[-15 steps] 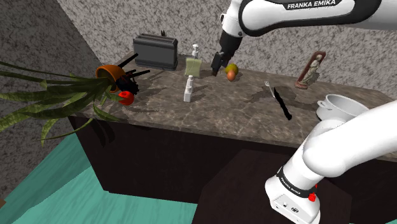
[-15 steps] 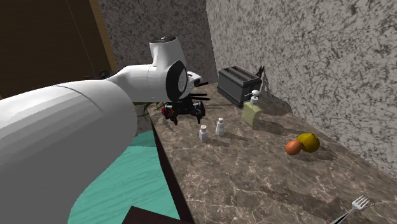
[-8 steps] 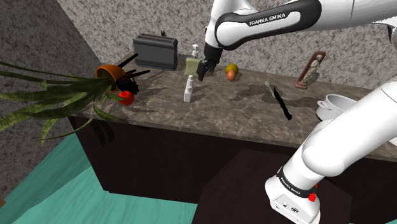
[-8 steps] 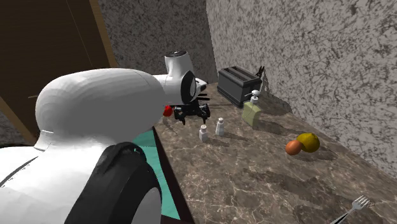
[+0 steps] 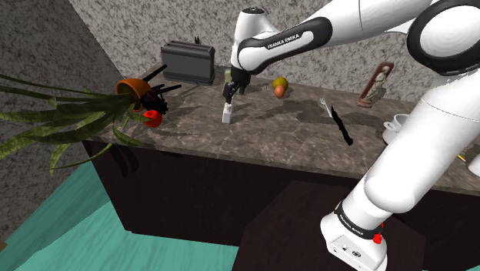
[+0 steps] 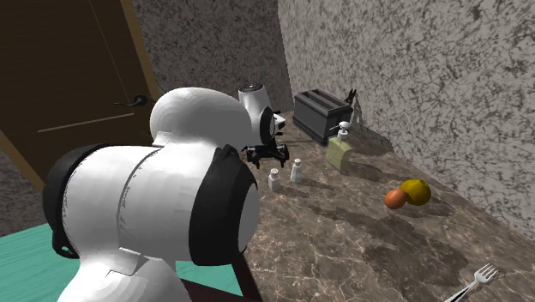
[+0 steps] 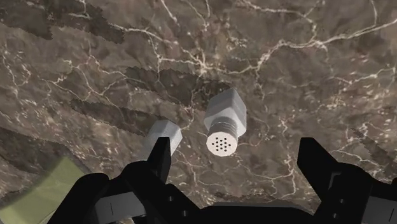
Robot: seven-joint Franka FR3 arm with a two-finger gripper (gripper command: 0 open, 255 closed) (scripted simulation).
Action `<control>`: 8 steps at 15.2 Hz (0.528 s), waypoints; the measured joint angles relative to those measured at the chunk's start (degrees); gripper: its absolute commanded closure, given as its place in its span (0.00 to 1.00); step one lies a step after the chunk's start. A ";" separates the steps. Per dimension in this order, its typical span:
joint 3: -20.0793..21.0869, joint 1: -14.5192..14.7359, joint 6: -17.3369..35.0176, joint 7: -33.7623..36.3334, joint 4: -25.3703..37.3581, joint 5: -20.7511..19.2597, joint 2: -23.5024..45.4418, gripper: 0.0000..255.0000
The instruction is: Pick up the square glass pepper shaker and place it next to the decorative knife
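Observation:
Two small pale shakers stand together on the dark marble counter (image 5: 269, 137). The square shaker with a perforated cap (image 7: 223, 126) (image 6: 297, 171) lies straight below my gripper (image 7: 236, 159), in line with the gap between its fingers. The second shaker (image 7: 163, 135) (image 6: 274, 179) (image 5: 227, 115) sits just beside the one finger (image 7: 159, 156). My gripper (image 5: 228, 95) hovers open a little above them, touching neither. The black knife (image 5: 343, 128) lies flat toward the shoulder view's right, beside a fork (image 5: 324, 102).
A dark toaster (image 5: 187, 63) and a soap dispenser (image 6: 339, 150) stand at the wall behind the shakers. Fruit (image 5: 279, 86), a figurine (image 5: 375, 85) and a white bowl (image 5: 396, 127) sit further right. A tipped plant pot (image 5: 135, 87) lies at the left end.
The arm swung from above the fruit toward the shoulder view's left and came down over the two shakers. Nothing on the counter moved.

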 measured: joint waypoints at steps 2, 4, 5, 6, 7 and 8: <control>-0.16 0.05 1.08 1.02 3.60 -1.06 4.87 0.00; -0.29 0.13 2.18 1.60 4.60 -1.60 7.09 0.00; -0.36 0.11 2.75 1.72 4.75 -1.78 7.81 0.00; -0.43 0.08 3.29 1.80 4.78 -1.92 8.39 0.00; -0.51 0.04 3.97 1.89 4.63 -2.09 8.90 0.00; -0.60 -0.01 4.53 1.93 4.68 -2.22 9.51 0.00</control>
